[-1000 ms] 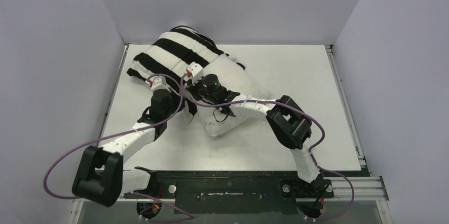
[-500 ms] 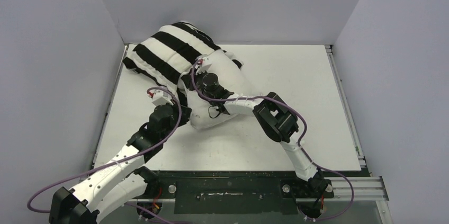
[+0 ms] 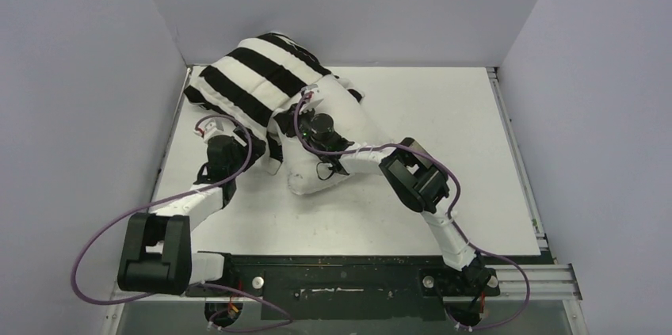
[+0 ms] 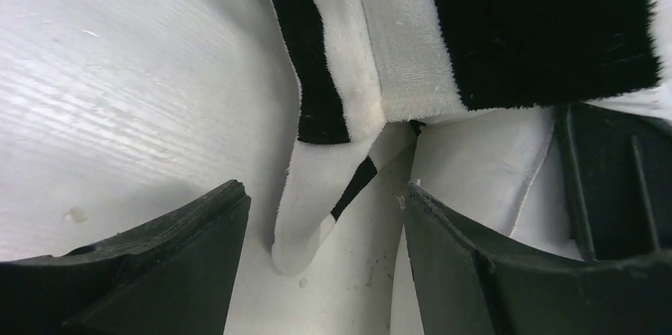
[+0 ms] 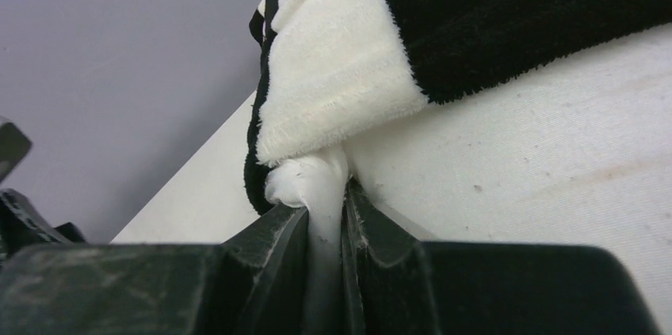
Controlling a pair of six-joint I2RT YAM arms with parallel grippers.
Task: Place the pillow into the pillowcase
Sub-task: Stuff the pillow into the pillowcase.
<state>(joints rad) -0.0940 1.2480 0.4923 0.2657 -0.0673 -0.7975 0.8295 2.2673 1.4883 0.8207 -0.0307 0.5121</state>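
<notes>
Freed pillowcase [image 3: 253, 74] from left gripper [image 4: 325, 192], jaws apart, and shifted left; kept right gripper [image 5: 323, 208] clamped on pillow just below pillowcase hem.

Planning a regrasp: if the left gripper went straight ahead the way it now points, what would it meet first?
Most likely the pillowcase: its loose striped corner lies on the table between the jaws of the open left gripper, directly in its path. Exact depth is hard to judge.

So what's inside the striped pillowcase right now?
Part of the off-white pillow fills the pillowcase; its near end sticks out bare. How deep it reaches is hidden by fabric.
</notes>
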